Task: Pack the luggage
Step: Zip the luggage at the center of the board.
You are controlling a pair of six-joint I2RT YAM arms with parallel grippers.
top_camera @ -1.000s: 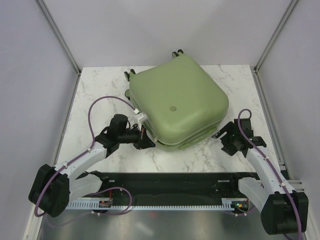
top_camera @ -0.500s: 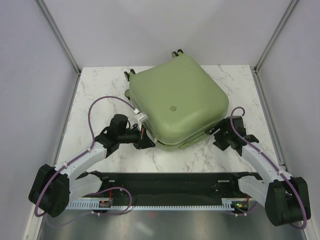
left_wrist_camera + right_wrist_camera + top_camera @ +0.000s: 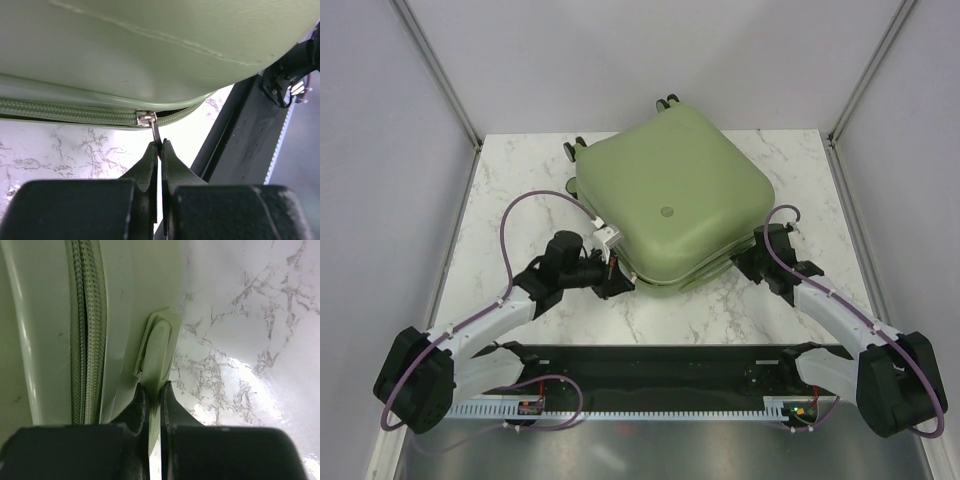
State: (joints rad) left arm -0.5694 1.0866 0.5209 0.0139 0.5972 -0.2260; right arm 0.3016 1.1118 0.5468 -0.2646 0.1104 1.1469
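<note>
Marble-topped table [image 3: 510, 160] between pale walls [image 3: 620, 60]: from above, you see the luggage [image 3: 670, 205] lying flat near the middle, its wheels [image 3: 669, 103] toward the far side. Your left gripper [image 3: 618, 282] meets its near-left corner, and your right gripper [image 3: 744, 262] meets its near-right edge.

On the left wrist view, your fingers are pinched tight on the silvery zipper pull [image 3: 156, 134] hanging from the seam.

On the right wrist view, your jaws are clamped on the end of a pale side handle [image 3: 157, 352], beside the zipper [image 3: 87, 340].

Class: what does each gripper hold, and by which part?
Left gripper: the pale sage-green hard-shell suitcase, by its silvery zipper pull. Right gripper: the same suitcase, by its moulded side handle.
</note>
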